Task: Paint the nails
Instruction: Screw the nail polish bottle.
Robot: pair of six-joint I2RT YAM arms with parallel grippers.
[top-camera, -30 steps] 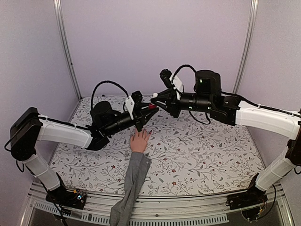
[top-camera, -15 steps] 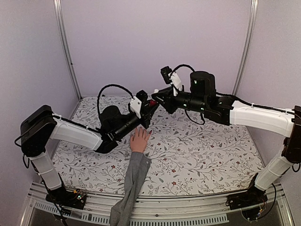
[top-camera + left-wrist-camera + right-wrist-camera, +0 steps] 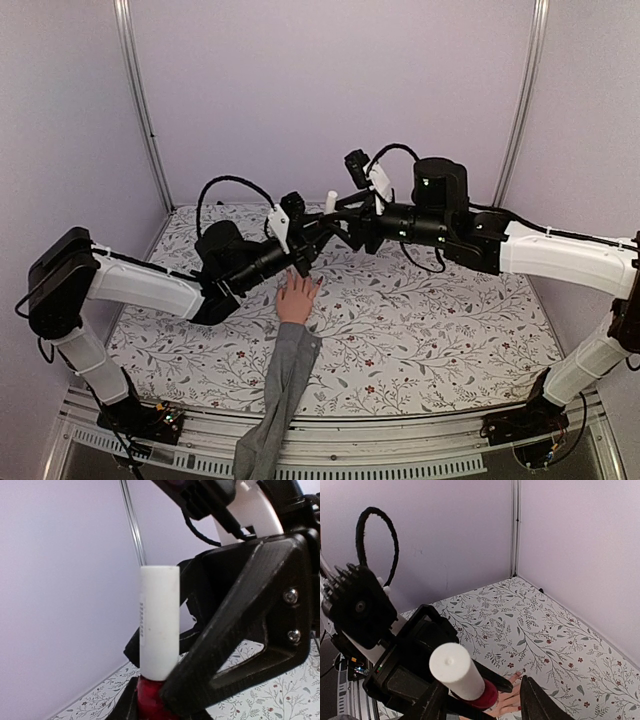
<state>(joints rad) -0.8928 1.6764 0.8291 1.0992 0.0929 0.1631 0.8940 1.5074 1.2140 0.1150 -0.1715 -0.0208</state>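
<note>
Left gripper [image 3: 318, 230] is clamped on one red polish bottle [image 3: 149, 701], white cap [image 3: 159, 622] up. A line of print runs down the cap, too small to read. Right gripper [image 3: 482, 702] is spread either side of that cap. One person's hand [image 3: 297, 300] lies on the table with fingers fanned, its nails [image 3: 303, 281] at 6 o'clock from the bottle.

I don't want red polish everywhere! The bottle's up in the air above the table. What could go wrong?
1. The left tool holds the red bottle in the air near the person's hand; if it slips, it could fall onto the hand or the flowered table.
2. The open right tool is close to the white cap; a crooked squeeze might knock the bottle loose.
</note>
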